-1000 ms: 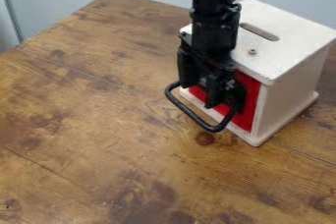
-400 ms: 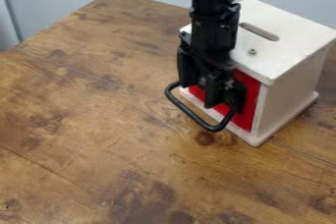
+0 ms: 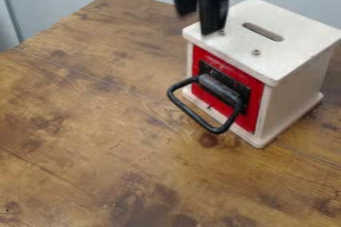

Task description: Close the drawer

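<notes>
The drawer [image 3: 213, 64] has a black front in a red panel and sits in the left face of a small cream-white box [image 3: 293, 67]. Its black front looks level with the box face. The large black loop handle [image 3: 200, 109] sticks out from it above the wooden table [image 3: 94, 102]. My gripper [image 3: 209, 20] is a dark motion-blurred shape above the box's top left corner, clear of the drawer and handle. The blur hides how its fingers stand, and nothing shows in them.
The box top has a slot [image 3: 264, 33] and a small dark knob [image 3: 256, 53]. The table's far edge runs along the upper left, with a pale wall behind it. A dark knot [image 3: 206, 140] marks the wood in front of the box.
My gripper was down against the drawer front just above the handle. It has lifted up and away and now hangs above the box, leaving the black front in full view.
</notes>
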Motion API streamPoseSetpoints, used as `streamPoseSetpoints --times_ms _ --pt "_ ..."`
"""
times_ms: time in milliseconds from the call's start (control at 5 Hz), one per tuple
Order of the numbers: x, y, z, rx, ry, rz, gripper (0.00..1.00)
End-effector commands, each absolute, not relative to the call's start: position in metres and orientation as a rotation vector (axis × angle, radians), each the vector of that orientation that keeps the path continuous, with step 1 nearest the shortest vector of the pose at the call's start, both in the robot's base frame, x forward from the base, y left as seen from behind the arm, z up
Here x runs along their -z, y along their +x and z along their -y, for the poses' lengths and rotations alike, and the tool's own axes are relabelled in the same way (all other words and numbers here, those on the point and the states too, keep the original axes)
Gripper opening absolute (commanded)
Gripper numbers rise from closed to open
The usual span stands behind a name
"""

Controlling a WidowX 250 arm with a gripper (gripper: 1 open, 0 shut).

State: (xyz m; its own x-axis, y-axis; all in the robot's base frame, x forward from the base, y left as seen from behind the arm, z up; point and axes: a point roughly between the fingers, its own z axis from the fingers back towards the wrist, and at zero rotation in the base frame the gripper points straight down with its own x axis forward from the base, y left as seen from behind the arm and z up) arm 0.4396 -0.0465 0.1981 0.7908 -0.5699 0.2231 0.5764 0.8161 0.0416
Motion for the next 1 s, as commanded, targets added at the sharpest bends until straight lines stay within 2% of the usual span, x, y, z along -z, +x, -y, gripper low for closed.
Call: streamPoseSetpoints --times_ms 0,200,400,600,800 --pt "-0.195 0.437 0.052 0.695 -0.107 0.177 1.0" --pt "-0.189 0.427 0.081 0.772 -0.031 0.131 1.0" --pt "-0.189 0.419 0.105 0.829 0.016 0.16 1.0" --pt "-0.199 0.41 0.095 0.825 0.025 0.215 1.0" --pt "-0.204 0.41 0.078 0.805 -0.03 0.231 1.0"
